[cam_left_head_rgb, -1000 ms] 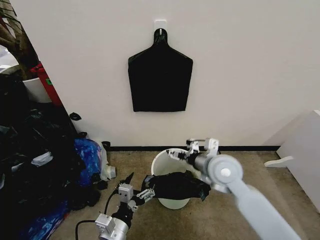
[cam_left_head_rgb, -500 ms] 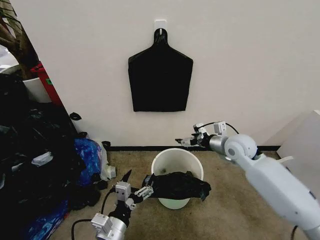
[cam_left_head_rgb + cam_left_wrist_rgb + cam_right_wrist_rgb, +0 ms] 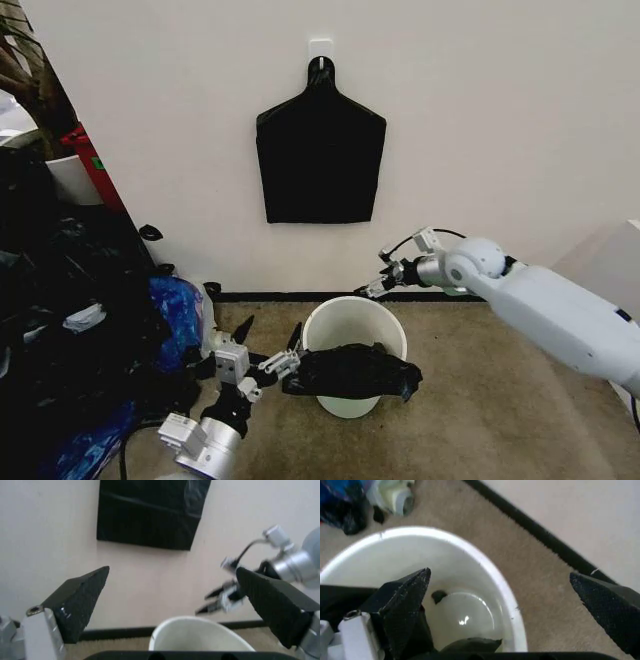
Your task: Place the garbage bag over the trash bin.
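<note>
The bin [image 3: 354, 345] stands on the carpeted floor [image 3: 470, 420] close to the wall [image 3: 480, 120], and the bag [image 3: 352, 371] lies crumpled across its near rim, hanging down the front side while the back of the opening is uncovered. The left gripper [image 3: 268, 343] is raised at the bin's left, just beside the bag's edge, its fingers spread with nothing between them; the left wrist view shows the two dark fingers [image 3: 80, 602] wide apart. The right gripper [image 3: 368, 290] hangs above the bin's far rim, near the wall, fingers also spread and empty; its wrist view looks down into the white bin [image 3: 470, 592], with a strip of bag [image 3: 470, 645] at the near edge. A flat black bundle [image 3: 320, 155] hangs on the wall above, and a blue bag [image 3: 175, 305] lies to the left
</note>
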Controlling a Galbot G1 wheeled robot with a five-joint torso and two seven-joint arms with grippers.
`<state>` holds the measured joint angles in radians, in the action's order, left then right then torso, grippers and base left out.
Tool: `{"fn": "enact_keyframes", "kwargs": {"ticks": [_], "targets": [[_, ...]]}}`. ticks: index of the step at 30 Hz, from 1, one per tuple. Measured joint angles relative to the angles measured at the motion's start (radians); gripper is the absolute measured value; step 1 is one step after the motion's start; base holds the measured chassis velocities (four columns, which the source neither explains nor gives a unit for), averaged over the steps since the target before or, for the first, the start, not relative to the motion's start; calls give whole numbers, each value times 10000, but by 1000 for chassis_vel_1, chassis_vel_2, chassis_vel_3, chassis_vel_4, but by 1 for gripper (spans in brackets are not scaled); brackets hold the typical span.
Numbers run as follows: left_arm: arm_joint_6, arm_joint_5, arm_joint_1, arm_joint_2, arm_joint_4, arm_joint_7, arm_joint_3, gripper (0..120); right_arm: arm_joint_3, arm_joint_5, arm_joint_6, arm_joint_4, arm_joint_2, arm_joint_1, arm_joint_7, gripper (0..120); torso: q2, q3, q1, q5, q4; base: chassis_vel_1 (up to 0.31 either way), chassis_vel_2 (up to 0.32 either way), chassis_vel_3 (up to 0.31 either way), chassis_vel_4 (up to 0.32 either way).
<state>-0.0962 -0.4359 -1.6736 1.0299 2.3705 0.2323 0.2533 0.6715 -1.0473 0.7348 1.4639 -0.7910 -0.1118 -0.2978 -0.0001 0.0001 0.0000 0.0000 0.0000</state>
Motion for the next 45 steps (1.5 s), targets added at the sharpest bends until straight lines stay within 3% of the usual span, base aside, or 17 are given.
{"fn": "enact_keyframes", "kwargs": {"ticks": [11,18,24,27,41,45], "targets": [[-109,213,125,64,389,-418,884,100,2530,-209,5,-1104,-690,1776,-47,100,0,-1,0,-6,-1,0,0,0,0],[-145,78,205,410,574,-367,1303,100,3083,-148,6,-1848,-1349,1821,-65,100,0,-1,0,0,2,0,0,0,0],[-145,4,235,419,716,-362,1441,100,3317,92,7,-1873,-1394,1757,-147,100,0,-1,0,0,-1,0,0,0,0],[-159,9,229,467,732,-352,1445,100,3364,197,7,-1807,-1355,1713,-168,93,0,-1,0,0,-2,0,0,0,0],[-291,33,252,604,988,-256,1687,100,3442,201,7,-1818,-1365,1644,-9,36,2,-1,0,-1,0,0,0,0,0],[-285,27,250,641,1030,-255,1704,100,3447,214,7,-1803,-1339,1623,28,27,2,-1,0,-1,-1,0,0,0,0]]}}
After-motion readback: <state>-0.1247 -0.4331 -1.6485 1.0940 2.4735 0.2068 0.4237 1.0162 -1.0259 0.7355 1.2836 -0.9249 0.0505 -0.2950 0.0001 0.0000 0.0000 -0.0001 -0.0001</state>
